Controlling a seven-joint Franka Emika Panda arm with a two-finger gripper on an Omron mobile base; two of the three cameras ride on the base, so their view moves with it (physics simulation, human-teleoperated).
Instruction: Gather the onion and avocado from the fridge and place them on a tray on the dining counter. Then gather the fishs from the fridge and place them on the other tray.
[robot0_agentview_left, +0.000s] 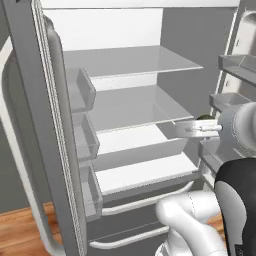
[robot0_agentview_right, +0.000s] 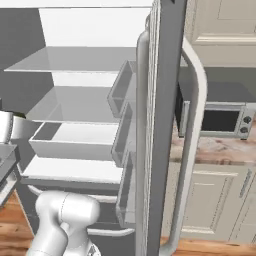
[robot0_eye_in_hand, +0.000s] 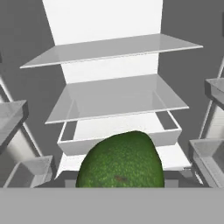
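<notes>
The fridge (robot0_agentview_left: 135, 107) stands with both doors swung open, and its glass shelves (robot0_eye_in_hand: 118, 96) and pull-out bin (robot0_eye_in_hand: 118, 131) are bare. The avocado (robot0_eye_in_hand: 121, 161), a dark green bumpy lump, hangs close in front of the hand camera, out from the shelves and level with the bin. My gripper (robot0_agentview_left: 199, 125) is shut on it in front of the fridge's right side. A sliver of the avocado (robot0_agentview_left: 204, 117) shows just above the white hand. The gripper covers the lower part of the fruit in the hand view.
The left door (robot0_agentview_left: 35, 130) and the right door (robot0_agentview_right: 165, 115) with its long pale handle flank the opening, each lined with door bins (robot0_agentview_left: 82, 135). A microwave (robot0_agentview_right: 220, 120) sits on a counter beyond the right door, above cream cabinets (robot0_agentview_right: 210, 200). The floor is wood.
</notes>
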